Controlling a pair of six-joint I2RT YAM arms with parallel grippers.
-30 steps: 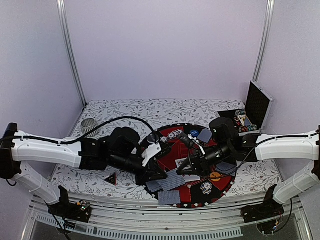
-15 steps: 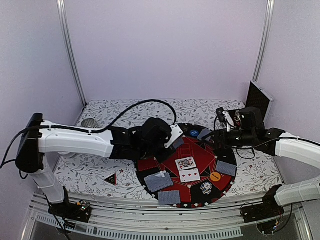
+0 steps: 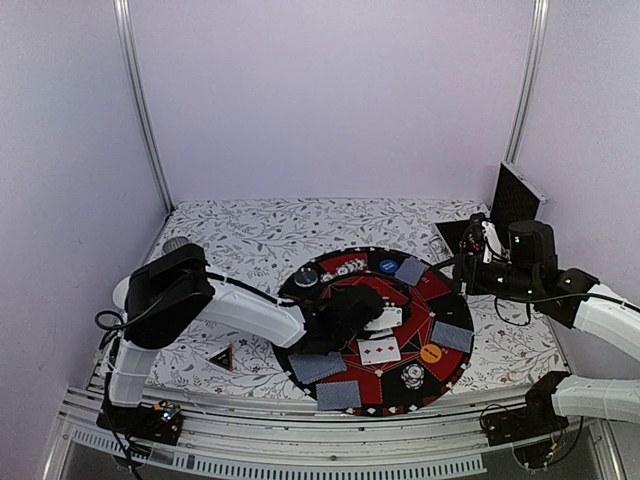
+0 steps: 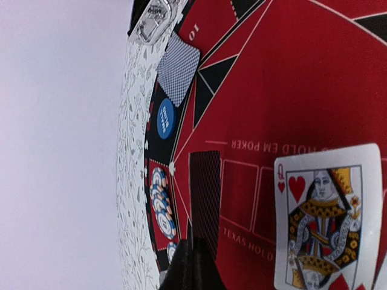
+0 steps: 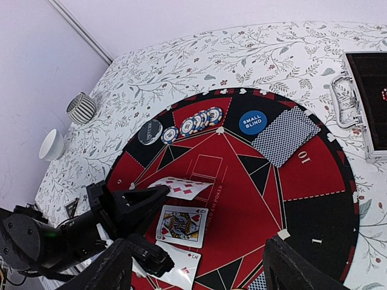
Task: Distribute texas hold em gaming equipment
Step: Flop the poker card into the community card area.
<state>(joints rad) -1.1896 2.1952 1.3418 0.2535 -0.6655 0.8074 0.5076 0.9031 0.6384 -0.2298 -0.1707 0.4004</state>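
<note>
The left gripper [image 3: 372, 312] reaches over the middle of the round red-and-black mat [image 3: 350, 268], shut on a diamonds card [image 5: 184, 187] held tilted just above the felt. In the left wrist view its closed tips [image 4: 195, 244] pinch that card [image 4: 205, 199] with its patterned back showing. A queen of hearts [image 5: 181, 223] and a three of diamonds [image 5: 188, 272] lie face up beside it. Face-down cards [image 3: 316, 366] sit around the rim. A row of chips [image 5: 196, 122], a blue disc [image 5: 253, 122], a dark disc [image 5: 149, 131] and an orange disc [image 3: 431, 352] lie on the mat. The right gripper [image 5: 202, 272] hangs open and empty, high at the mat's right.
An open black case [image 3: 505, 215] with chips stands at the back right. A black-red triangle [image 3: 221, 357] lies on the floral cloth left of the mat. A striped cup [image 5: 81, 109] and a white cup [image 5: 51, 145] stand at the far left.
The right gripper opened and drew back to the right, off the mat. The left arm swung away and came back to the mat's middle with a card. Two face-up cards now lie there.
</note>
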